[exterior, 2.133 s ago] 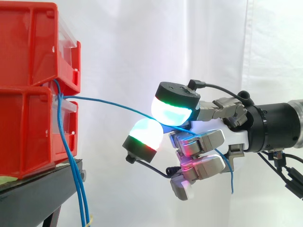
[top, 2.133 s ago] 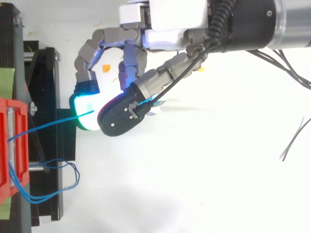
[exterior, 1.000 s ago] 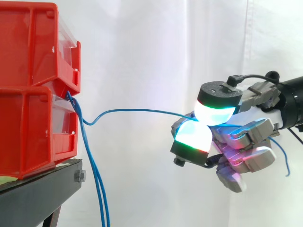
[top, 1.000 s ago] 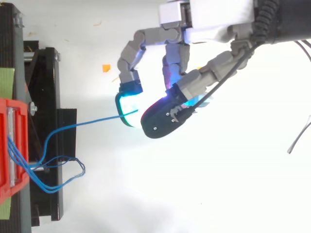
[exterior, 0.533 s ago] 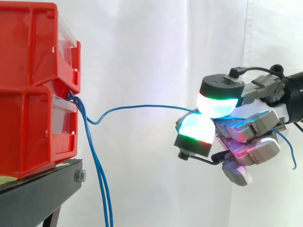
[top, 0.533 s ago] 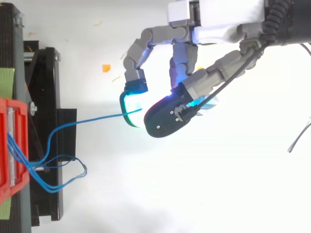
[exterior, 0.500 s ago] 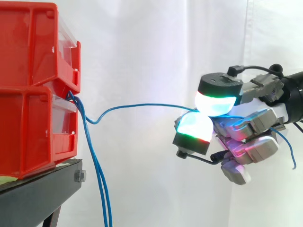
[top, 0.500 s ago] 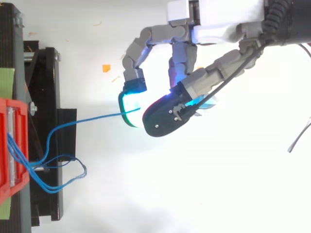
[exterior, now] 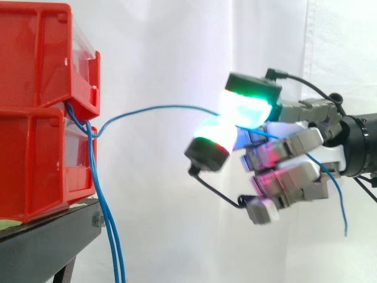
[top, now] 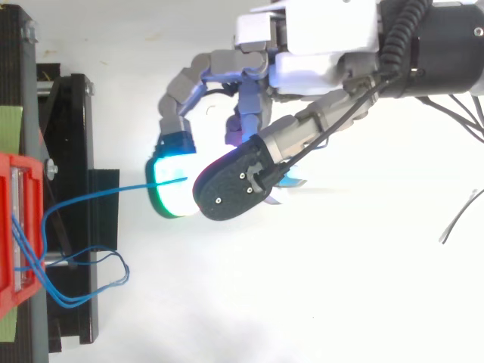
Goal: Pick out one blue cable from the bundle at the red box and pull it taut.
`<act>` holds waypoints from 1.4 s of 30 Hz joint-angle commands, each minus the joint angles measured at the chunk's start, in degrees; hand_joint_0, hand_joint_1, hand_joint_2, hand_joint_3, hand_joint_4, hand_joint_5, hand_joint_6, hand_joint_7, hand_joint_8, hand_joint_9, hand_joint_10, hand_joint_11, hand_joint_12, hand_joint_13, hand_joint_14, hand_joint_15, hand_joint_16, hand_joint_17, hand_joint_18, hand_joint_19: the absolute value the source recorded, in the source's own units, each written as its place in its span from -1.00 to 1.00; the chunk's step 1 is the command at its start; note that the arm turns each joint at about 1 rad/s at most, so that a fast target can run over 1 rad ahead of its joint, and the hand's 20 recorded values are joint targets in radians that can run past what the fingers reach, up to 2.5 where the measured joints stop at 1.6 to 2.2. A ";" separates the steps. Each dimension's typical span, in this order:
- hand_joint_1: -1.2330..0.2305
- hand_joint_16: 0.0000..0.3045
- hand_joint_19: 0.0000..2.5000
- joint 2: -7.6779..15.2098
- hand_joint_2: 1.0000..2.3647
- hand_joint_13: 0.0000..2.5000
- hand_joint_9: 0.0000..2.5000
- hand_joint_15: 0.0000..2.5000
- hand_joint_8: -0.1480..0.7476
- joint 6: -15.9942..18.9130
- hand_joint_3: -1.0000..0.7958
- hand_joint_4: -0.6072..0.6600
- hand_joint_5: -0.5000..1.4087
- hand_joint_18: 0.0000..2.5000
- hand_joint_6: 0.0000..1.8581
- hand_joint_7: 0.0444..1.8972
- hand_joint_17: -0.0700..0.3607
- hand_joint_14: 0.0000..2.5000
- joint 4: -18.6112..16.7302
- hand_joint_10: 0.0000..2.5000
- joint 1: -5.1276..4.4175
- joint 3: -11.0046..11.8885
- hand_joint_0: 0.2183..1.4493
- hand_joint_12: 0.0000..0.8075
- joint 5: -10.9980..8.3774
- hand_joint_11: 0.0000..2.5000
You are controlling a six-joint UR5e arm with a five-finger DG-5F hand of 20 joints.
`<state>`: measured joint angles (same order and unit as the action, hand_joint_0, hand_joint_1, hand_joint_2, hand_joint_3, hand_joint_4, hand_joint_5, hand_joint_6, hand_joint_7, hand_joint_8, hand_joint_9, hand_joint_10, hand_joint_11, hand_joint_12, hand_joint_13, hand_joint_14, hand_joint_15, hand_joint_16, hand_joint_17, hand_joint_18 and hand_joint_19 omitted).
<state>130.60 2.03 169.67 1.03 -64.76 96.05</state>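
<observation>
Two stacked red bins (exterior: 44, 109) stand at the left on a black stand (exterior: 53, 242). Blue cables (exterior: 106, 224) come out between the bins and hang down past the stand. One blue cable (exterior: 159, 109) arcs slackly from the bins to my hand (exterior: 283, 159), which is to the right of the bins. A glowing fingertip (exterior: 247, 109) and the thumb pad (exterior: 215, 141) pinch that cable; its free end (exterior: 336, 188) dangles behind the hand. In the top view the pinched cable (top: 98, 195) runs from the red bin (top: 19, 234) to the hand (top: 302, 68).
The blue cable loops (top: 87, 283) lie over the black stand (top: 76, 151) near the bin in the top view. A white curtain (exterior: 177, 47) is behind everything. Thin dark cable ends (top: 457, 223) lie at the right edge of the floor.
My hand has moved back left toward the bins and risen a little, still pinching the cable. The cable now bows upward in a slack arc.
</observation>
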 commanded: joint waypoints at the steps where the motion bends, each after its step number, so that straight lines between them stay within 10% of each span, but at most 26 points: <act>1: -0.36 -0.60 -0.41 0.00 -0.98 0.03 0.28 -0.16 -0.06 0.43 0.09 -0.22 -0.51 -0.22 -0.01 0.01 -0.04 -0.98 -4.87 -0.98 -0.33 -0.46 -0.39 0.08 -0.51 0.13; 15: -0.36 -0.60 -0.42 0.00 -0.98 0.03 0.28 -0.15 -0.05 -0.19 0.09 -0.22 -0.51 -0.23 -0.01 0.01 -0.03 -0.98 -5.93 -0.98 -0.85 -2.83 -0.39 0.09 -0.34 0.13; 22: -0.36 -0.60 -0.41 0.00 -0.98 0.03 0.28 -0.16 -0.05 -0.19 0.09 -0.22 -0.51 -0.23 -0.01 0.01 -0.03 -0.98 -14.19 -0.98 -1.20 -5.82 -0.39 0.08 -0.69 0.12; 42: -0.36 -0.59 -0.43 0.00 -0.98 0.02 0.27 -0.17 -0.05 -1.42 0.08 -0.23 -0.51 -0.24 -0.01 0.01 -0.03 -0.98 -13.84 -0.98 -1.47 -5.91 -0.38 0.09 -0.60 0.11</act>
<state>130.65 0.63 155.84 -0.41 -70.66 95.45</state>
